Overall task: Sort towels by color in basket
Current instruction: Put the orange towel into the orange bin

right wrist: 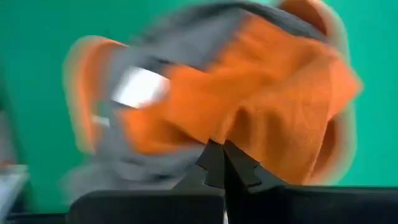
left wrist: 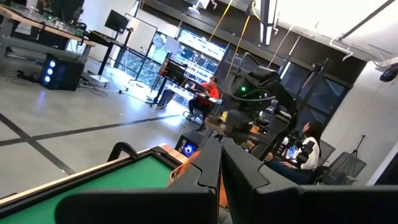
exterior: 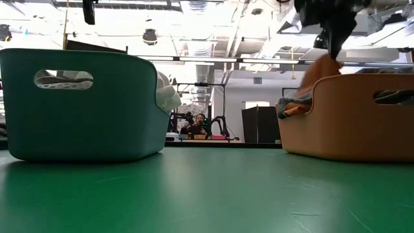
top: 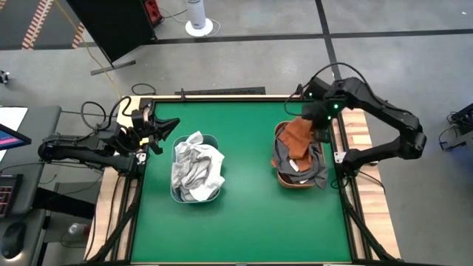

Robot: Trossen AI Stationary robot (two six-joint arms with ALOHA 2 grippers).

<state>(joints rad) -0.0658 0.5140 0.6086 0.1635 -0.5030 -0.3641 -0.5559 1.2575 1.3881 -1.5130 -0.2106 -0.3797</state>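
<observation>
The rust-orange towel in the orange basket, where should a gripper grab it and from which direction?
Probably from straight above, at the bunched fold of the rust-orange towel. It lies heaped on top of the dark grey towels in the orange basket, where the right gripper is.

A flat green table top (top: 244, 222) has a frame of light wooden boards (top: 366, 137). On the grey floor, at 12 o'clock from the table, stands a white column on a round base (top: 198, 21). A big black panel (top: 118, 26) is at 11 o'clock and a black computer mouse (top: 13, 238) at 8 o'clock. Far behind, a person in a red top (left wrist: 209, 93) sits at a desk.
</observation>
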